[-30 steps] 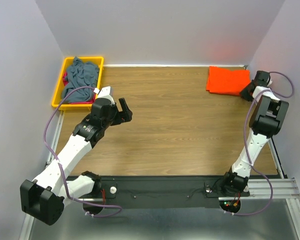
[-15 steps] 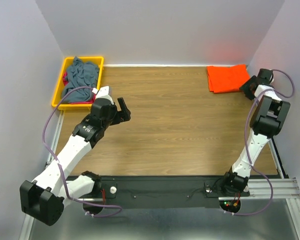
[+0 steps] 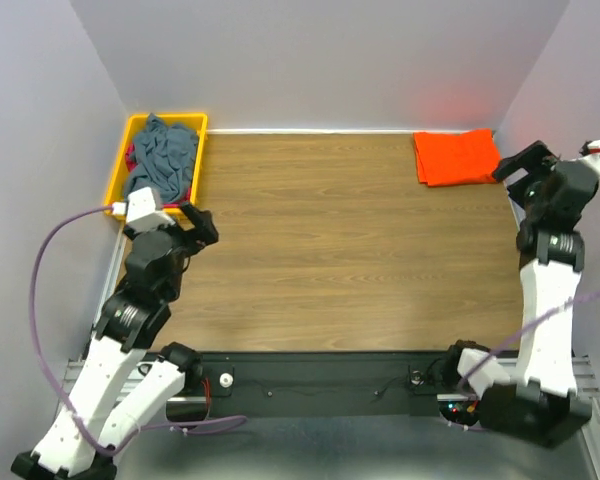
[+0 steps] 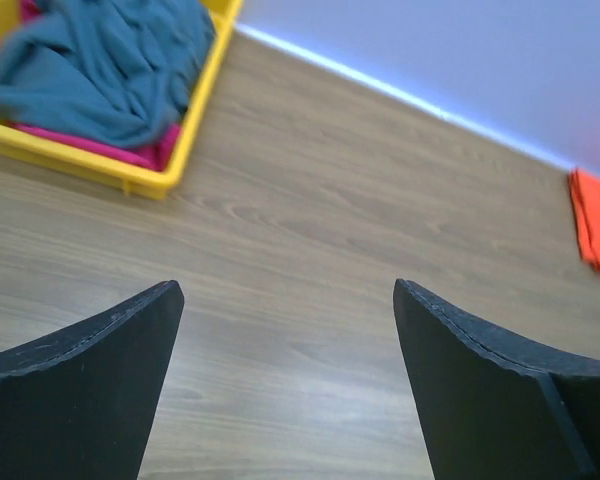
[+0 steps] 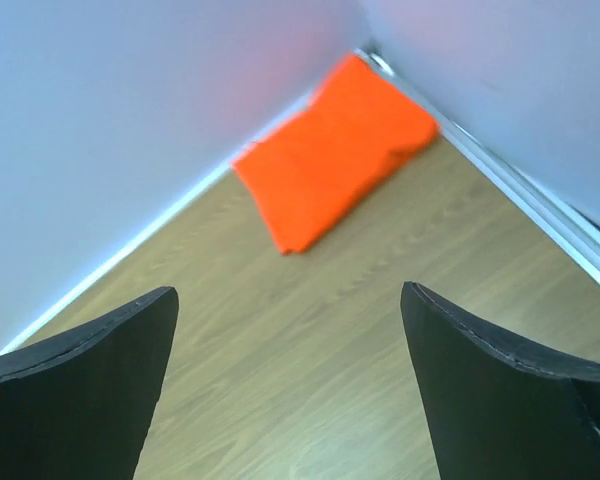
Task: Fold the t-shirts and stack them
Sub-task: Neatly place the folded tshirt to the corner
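Folded bright orange cloth t-shirt (image 3: 456, 157), plain; crumpled slate grey-blue cloth t-shirt (image 3: 162, 155), plain; strip of magenta cloth (image 4: 130, 153); rectangular yellow plastic bin (image 3: 117, 180); tabletop (image 3: 350, 240), brown wood-grain.

Left arm (image 3: 105, 355), right arm (image 3: 545, 300): white shells, black joints, a purple cable (image 3: 40, 262) each. Left gripper (image 4: 285, 288) fingers (image 4: 80, 390): matte black wedges. Red dots (image 3: 450, 408), possibly LEDs, by base rail (image 3: 330, 375)'s right end.

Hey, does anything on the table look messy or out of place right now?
Only the yellow bin at far left: a grey-blue t-shirt sits crumpled in it over magenta cloth. The orange t-shirt lies folded flat in the far right corner. Nothing looks spilled or damaged.
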Robot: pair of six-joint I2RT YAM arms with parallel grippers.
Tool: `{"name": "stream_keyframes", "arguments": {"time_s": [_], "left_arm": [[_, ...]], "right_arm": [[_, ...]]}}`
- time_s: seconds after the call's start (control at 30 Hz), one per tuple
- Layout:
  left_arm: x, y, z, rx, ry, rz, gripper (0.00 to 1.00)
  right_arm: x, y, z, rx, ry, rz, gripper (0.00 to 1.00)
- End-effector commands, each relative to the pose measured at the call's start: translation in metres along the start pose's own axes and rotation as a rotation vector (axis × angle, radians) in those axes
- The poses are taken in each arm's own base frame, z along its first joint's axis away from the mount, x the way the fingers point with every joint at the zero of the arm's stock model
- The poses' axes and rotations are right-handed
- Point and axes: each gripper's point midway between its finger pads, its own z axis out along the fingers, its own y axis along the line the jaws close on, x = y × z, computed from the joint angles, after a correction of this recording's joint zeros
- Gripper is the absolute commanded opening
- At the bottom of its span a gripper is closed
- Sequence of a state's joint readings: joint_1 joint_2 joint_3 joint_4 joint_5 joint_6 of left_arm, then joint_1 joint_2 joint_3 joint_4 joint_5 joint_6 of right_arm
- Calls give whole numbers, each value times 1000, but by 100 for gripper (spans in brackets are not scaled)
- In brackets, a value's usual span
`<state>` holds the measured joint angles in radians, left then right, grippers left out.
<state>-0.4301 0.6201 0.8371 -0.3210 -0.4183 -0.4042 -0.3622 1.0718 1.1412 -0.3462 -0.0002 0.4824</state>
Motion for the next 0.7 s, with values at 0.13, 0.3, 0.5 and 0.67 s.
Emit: {"name": "stream_keyframes", "arguments": {"time_s": [0.13, 0.3, 0.5, 0.67], "left_arm": [[-50, 43, -51, -97, -254, -111, 99], [-51, 56, -70, -68, -336, -181, 99], [-52, 55, -76, -23, -377, -230, 99], [-38, 62, -74, -29, -387, -258, 99]], "right_arm": [[6, 17, -117, -53, -138, -156, 100], [-1, -7, -177, -113, -315, -186, 100], [18, -7, -183, -188, -311, -196, 100], [39, -14, -171, -180, -273, -171, 100]]}}
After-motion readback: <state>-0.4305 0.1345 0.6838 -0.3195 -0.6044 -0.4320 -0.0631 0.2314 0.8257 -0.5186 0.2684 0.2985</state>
